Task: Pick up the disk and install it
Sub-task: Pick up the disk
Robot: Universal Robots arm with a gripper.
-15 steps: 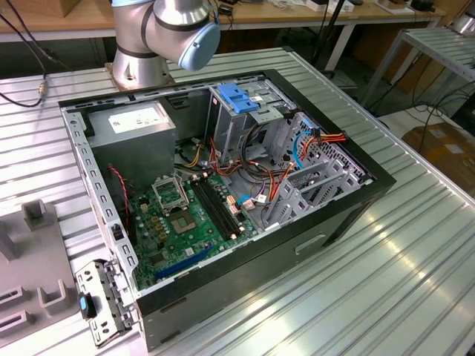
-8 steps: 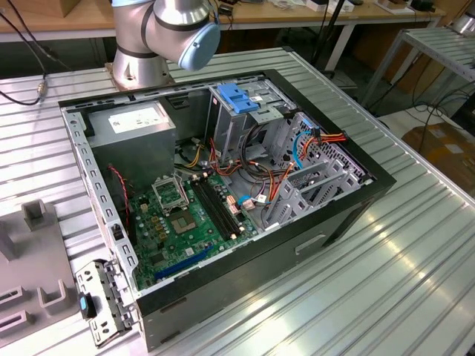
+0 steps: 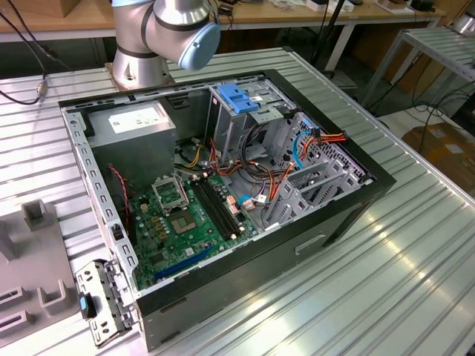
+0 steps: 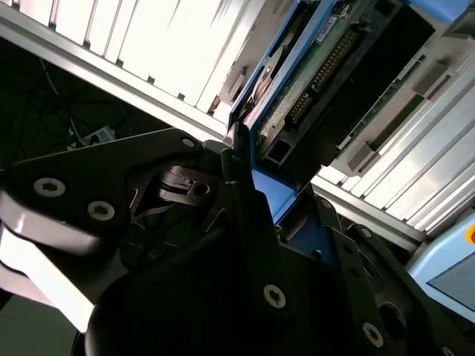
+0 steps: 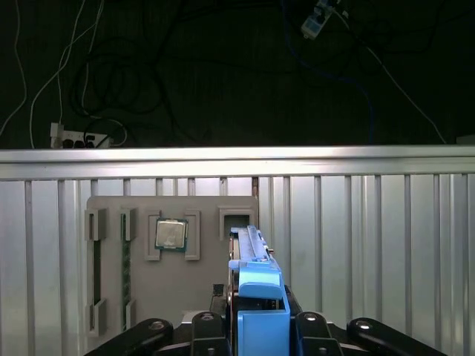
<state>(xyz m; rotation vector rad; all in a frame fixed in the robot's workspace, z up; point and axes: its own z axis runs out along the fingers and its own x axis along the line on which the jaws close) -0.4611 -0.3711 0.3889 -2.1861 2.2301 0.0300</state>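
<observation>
In both wrist views my gripper [image 5: 260,330] [image 4: 276,204] is shut on the disk. In the first wrist view the disk [image 5: 256,271] shows edge-on, its bright blue carrier handle clamped between the black fingers [image 5: 210,326]. It hangs in the air above the ribbed metal table. In the second wrist view the disk [image 4: 315,78] shows its underside with the circuit board and connector pins, with the blue rail along its edge. In the exterior view the open computer case [image 3: 349,211] lies on the table, and its tall grey drive cage [image 3: 245,130] stands at the back of the case.
A blue bracket [image 3: 239,96] is fixed atop the cage. Orange and blue cables [image 3: 312,144] run beside the cage, to the right of the motherboard [image 3: 185,215]. A grey fixture plate [image 5: 174,297] holds a processor chip [image 5: 171,235]. The arm's base [image 3: 159,37] stands behind the case.
</observation>
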